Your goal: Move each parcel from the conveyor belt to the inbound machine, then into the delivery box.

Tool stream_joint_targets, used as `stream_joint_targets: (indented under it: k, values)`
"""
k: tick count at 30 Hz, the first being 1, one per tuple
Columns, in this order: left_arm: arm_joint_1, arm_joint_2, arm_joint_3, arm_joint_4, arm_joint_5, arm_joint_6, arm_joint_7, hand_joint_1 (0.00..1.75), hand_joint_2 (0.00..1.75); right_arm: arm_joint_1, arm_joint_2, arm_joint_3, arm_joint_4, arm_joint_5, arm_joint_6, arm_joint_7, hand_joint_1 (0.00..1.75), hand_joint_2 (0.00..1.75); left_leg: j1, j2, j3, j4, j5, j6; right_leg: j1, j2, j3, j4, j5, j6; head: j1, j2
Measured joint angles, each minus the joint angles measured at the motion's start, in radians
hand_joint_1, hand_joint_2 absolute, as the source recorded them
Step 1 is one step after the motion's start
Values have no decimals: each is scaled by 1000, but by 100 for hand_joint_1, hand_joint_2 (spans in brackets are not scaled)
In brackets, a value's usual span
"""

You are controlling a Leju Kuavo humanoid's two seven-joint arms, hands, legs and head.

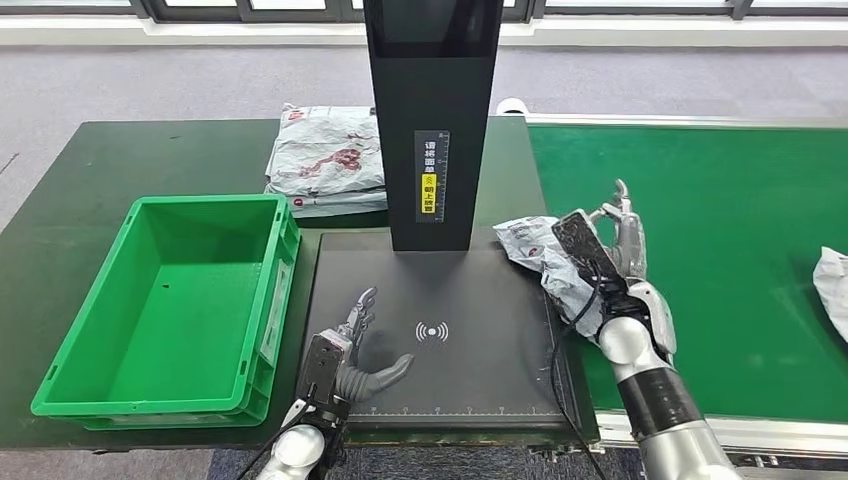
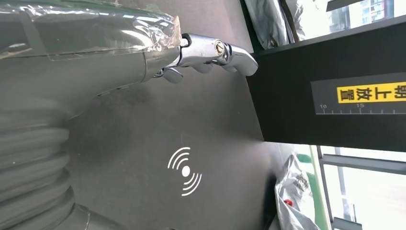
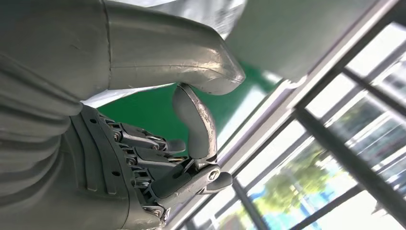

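A crumpled grey parcel [image 1: 540, 258] lies across the right edge of the black inbound machine pad [image 1: 470, 300], partly on the green conveyor belt [image 1: 720, 250]. My right hand [image 1: 622, 240] is at the parcel's right side, index finger bent to the thumb. In the right wrist view its thumb [image 3: 191, 62] lies against the parcel [image 3: 201, 12], and green belt shows between thumb and fingers [image 3: 191, 177]. My left hand [image 1: 350, 360] hovers open over the pad's left part, holding nothing; its fingers [image 2: 215, 50] show above the scan mark [image 2: 186, 171]. The green delivery box [image 1: 170, 300] stands empty at left.
The machine's black tower [image 1: 432, 120] rises at the back of the pad. Another grey parcel with red print [image 1: 325, 160] lies behind the box, left of the tower. A further white parcel [image 1: 835, 285] sits at the belt's right edge.
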Motion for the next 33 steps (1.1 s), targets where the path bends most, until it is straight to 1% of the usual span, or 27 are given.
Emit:
stream_joint_targets:
  k: [4,9,13,19,28,31,33]
  values:
    - [0,0,0,-2,-1,0,1,0,175,32,-2,-41,-31,31,2,10,0,175,0,0,0,0,0,0,0,1,0,0,0,0,0,0]
    - [0,0,0,-2,-2,0,2,0,175,45,-4,-64,-50,47,-1,21,0,175,0,1,1,0,1,-1,0,1,0,0,0,0,0,0]
    - [0,0,0,-2,-2,1,6,0,175,58,-9,-90,-64,118,-24,61,0,175,0,0,1,0,1,0,0,0,0,0,0,0,0,0]
    - [0,0,0,1,-2,5,8,0,175,89,-18,-161,-102,209,-26,103,0,175,0,0,0,0,0,0,0,1,0,0,0,0,0,0]
    - [0,0,0,1,-2,5,8,0,175,93,-18,-166,-105,223,-26,110,0,175,0,0,0,0,0,0,0,0,0,0,0,0,0,0]
    - [0,0,0,3,-2,6,8,0,175,125,-21,-198,-130,300,-9,154,0,175,0,0,0,0,0,0,0,0,0,0,0,0,0,0]
    - [-1,-1,0,8,-5,2,12,0,175,172,-21,-241,-152,387,43,201,0,175,0,0,0,0,0,0,0,1,0,0,0,0,0,0]
